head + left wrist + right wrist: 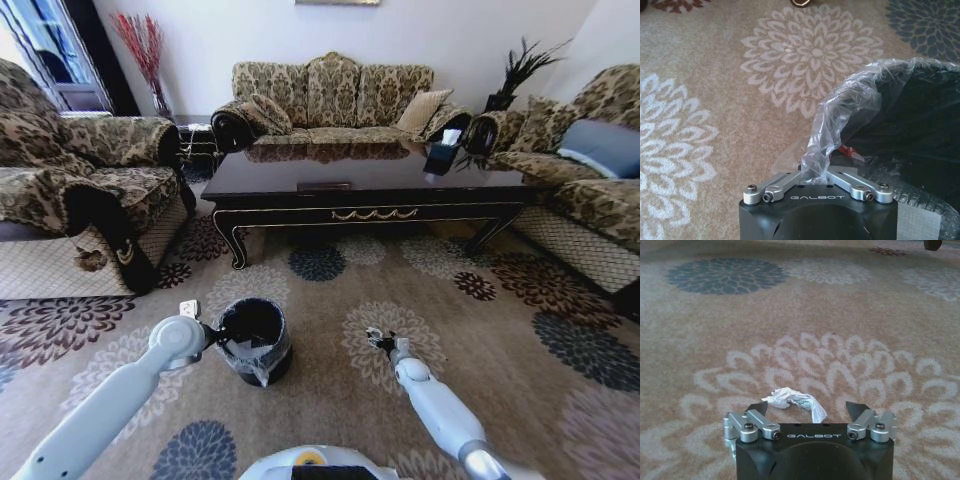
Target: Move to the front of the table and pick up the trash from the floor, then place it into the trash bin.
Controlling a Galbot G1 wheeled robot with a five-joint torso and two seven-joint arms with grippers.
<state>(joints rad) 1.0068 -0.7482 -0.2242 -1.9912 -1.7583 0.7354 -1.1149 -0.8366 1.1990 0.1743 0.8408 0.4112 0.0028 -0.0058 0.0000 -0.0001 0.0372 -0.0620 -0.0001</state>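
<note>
The trash bin [256, 341] is a small black bucket with a clear liner, standing on the carpet in front of the dark table [360, 185]. My left gripper [212, 334] is at the bin's left rim. In the left wrist view the left gripper [815, 172] is shut on the bin's clear liner [900, 67] at the rim. My right gripper [807, 409] is low over the carpet and open. A crumpled white paper scrap [792, 400] lies between its fingers [758, 408].
Patterned sofas stand left [70, 190], behind [335, 95] and right [590, 170] of the table. A tissue box [442, 155] sits on the table's right end. Flowered carpet [470, 330] spreads open between me and the table.
</note>
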